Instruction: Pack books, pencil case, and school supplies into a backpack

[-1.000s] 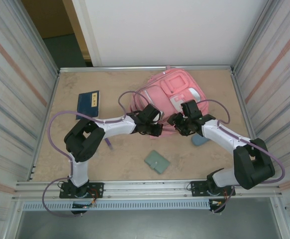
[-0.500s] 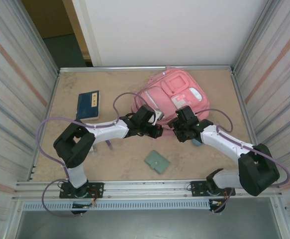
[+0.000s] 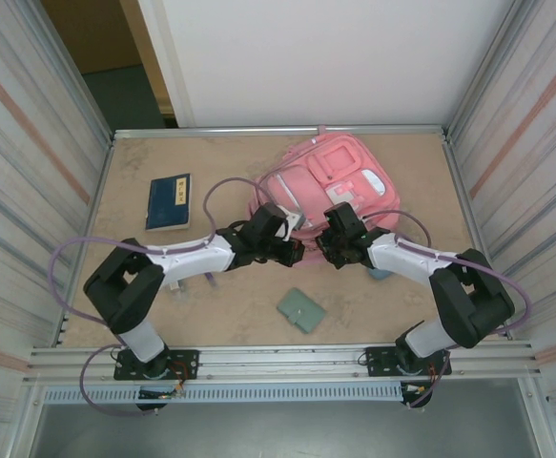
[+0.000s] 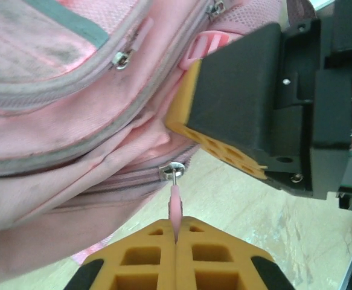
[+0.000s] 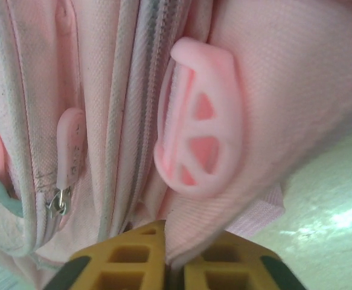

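So the left gripper [image 4: 176,232] has its jaws pinching the pink zipper pull [image 4: 175,206] on the backpack [image 4: 55,139], and the right gripper [image 5: 166,244] is clamped on a fold of its fabric.

Soft, even light from above fills the top view. The surface [image 3: 211,162] around the backpack [image 3: 339,176] is uniformly bright, with only faint, blurred shadows under the arms [image 3: 192,256] just in front of the backpack. The white wall [image 3: 306,57] behind the backpack is bright without glare, and the doorway [image 3: 115,67] far to its left is dim. The side walls [image 3: 30,143] lean outward towards the picture edges.

In the left wrist view the backpack fabric and the zip pull [image 4: 175,202] are crisp, while the left end effector [image 4: 176,232] at the bottom edge is slightly soft. The right wrist view is softer overall. There the right end effector [image 5: 166,251] is out of focus, and pale glare lies on the surface to the right of the backpack.
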Controlling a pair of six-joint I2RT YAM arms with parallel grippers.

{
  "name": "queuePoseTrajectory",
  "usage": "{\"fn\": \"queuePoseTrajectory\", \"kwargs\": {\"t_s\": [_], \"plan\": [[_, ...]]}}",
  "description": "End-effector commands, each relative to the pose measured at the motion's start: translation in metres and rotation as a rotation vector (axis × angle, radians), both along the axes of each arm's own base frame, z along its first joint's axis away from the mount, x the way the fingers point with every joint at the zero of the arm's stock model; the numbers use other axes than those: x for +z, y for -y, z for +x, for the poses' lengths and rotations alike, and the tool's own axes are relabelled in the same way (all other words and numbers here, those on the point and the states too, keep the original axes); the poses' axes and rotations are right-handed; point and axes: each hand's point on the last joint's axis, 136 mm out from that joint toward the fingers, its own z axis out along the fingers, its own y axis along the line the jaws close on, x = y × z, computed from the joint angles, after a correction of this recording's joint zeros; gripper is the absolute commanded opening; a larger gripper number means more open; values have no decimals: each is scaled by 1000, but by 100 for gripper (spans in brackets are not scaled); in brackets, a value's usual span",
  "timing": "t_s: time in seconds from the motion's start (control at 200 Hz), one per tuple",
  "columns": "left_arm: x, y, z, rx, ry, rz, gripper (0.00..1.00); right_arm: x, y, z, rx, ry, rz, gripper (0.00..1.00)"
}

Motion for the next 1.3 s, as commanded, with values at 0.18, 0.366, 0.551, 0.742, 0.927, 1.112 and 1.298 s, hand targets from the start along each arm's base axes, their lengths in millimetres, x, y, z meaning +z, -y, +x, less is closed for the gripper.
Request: {"fn": "queuePoseTrajectory", "kwargs": {"t_s": [0.18,0.366,0.551,0.742,0.927,1.112,1.298], "plan": [[-11,-78,32,223,18,110,0,29,11,9,103,72,-6,0],[-11,-131,59,411,22,123,0,32,19,15,262,57,36,0],[9,-128,67,363,73,96,0,40,33,34,410,102,63,4],[17,-80,39,198,97,75,0,36,41,54,571,103,32,14],[23,-37,14,103,104,74,0,21,50,77,595,111,16,38],[41,-15,17,82,62,9,0,27,70,58,470,57,-55,45],[45,6,16,31,23,-42,0,49,67,16,351,50,-14,51]]}}
